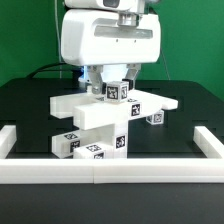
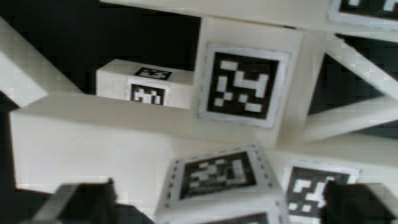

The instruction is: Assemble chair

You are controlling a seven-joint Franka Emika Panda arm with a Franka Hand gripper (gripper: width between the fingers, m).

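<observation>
The chair's white tagged parts (image 1: 100, 115) lie stacked in the middle of the black table: a long flat panel, bars crossing it, and a small cube (image 1: 155, 118) at the exterior view's right. My gripper (image 1: 118, 90) has come down from above onto the top of the stack. In the wrist view the gripper (image 2: 222, 205) is open, its dark fingers (image 2: 86, 205) wide apart on either side of a white part bearing two tags (image 2: 222, 175). Beyond that part a tagged bar joins the white parts, and a small tagged block (image 2: 143, 88) shows lower down through the gap.
A long white border rail (image 1: 100, 170) runs along the front of the table and turns back at both sides (image 1: 205, 140). The robot's white body (image 1: 105, 35) hangs over the back of the stack and hides what lies behind it.
</observation>
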